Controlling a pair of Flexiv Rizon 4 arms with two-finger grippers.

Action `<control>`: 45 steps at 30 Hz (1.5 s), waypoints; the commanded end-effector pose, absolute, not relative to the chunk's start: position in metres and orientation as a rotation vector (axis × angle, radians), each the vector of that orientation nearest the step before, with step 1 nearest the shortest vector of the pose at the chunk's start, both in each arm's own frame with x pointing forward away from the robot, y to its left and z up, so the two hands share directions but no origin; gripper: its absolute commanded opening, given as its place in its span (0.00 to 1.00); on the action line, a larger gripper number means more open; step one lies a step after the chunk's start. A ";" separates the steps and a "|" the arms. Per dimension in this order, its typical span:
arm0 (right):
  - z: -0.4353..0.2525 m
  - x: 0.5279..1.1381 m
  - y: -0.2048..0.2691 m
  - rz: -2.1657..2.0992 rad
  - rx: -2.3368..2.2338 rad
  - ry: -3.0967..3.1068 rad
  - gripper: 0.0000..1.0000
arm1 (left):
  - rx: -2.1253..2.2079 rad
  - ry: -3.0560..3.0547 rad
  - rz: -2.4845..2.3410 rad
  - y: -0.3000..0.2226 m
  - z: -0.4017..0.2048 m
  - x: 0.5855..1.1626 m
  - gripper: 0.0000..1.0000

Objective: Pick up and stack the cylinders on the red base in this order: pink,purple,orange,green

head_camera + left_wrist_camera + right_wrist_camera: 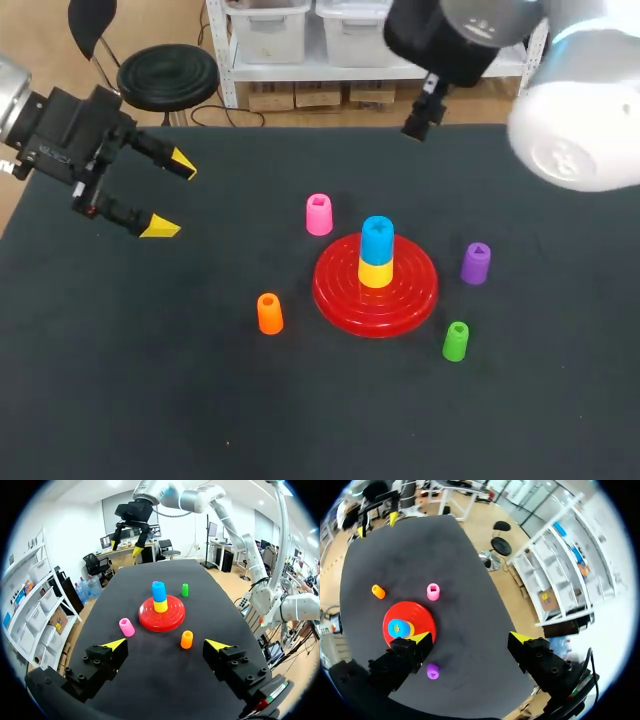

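Note:
The red base point(405, 300) sits mid-table with a yellow cylinder point(375, 272) and a blue one point(377, 238) stacked on its peg. Pink point(319, 214) stands upright just behind-left of the base, purple point(476, 263) to its right, orange point(270, 313) front-left, green point(456, 341) front-right. My left gripper point(170, 196) hovers open and empty over the table's left side, well away from them all. My right gripper point(471, 638) hangs high above the back edge, open and empty, looking down on the base point(422, 619), pink point(433, 591), orange point(378, 591) and purple point(433, 670).
From the left wrist, orange point(186, 639) and pink point(126, 627) lie nearest ahead of its gripper point(166, 645), the base point(172, 617) beyond them, green point(185, 589) farther. The dark table point(150, 380) is bare cloth at front and left.

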State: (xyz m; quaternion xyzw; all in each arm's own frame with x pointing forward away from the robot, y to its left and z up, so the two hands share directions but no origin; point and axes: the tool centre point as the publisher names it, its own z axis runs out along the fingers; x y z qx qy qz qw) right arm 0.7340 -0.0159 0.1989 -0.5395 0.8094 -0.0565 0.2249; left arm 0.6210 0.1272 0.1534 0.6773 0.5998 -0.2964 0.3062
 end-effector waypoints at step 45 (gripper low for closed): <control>0.099 0.685 0.110 0.000 -1.995 2.260 1.00 | 1.789 1.584 -0.781 0.128 0.153 0.620 1.00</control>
